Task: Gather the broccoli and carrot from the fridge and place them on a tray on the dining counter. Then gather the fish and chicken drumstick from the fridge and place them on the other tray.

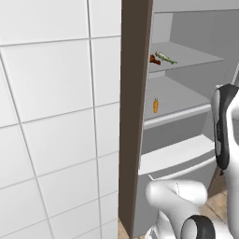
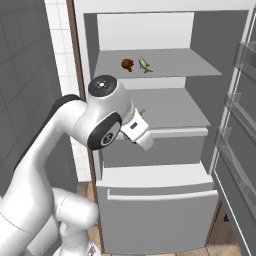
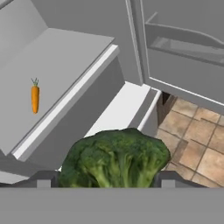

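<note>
In the hand view, the green broccoli [image 3: 116,157] sits between my finger tips, and my gripper [image 3: 106,180] is shut on it, held out in front of the open fridge. The orange carrot [image 3: 35,97] lies on the middle fridge shelf [image 3: 65,61], up and to the left of the gripper, and it also appears as the carrot [image 1: 156,105] in the left base view. On the upper shelf lie the brown chicken drumstick [image 2: 127,64] and the greenish fish [image 2: 145,64] side by side. The trays and the dining counter are out of view.
The fridge door [image 2: 240,125] stands open at the right, with shelves on its inside. Below the shelves are closed grey drawers [image 2: 155,200]. A white tiled wall [image 1: 46,116] and the fridge's brown side panel [image 1: 133,116] stand at the left. A tiled floor [image 3: 197,144] lies below.
</note>
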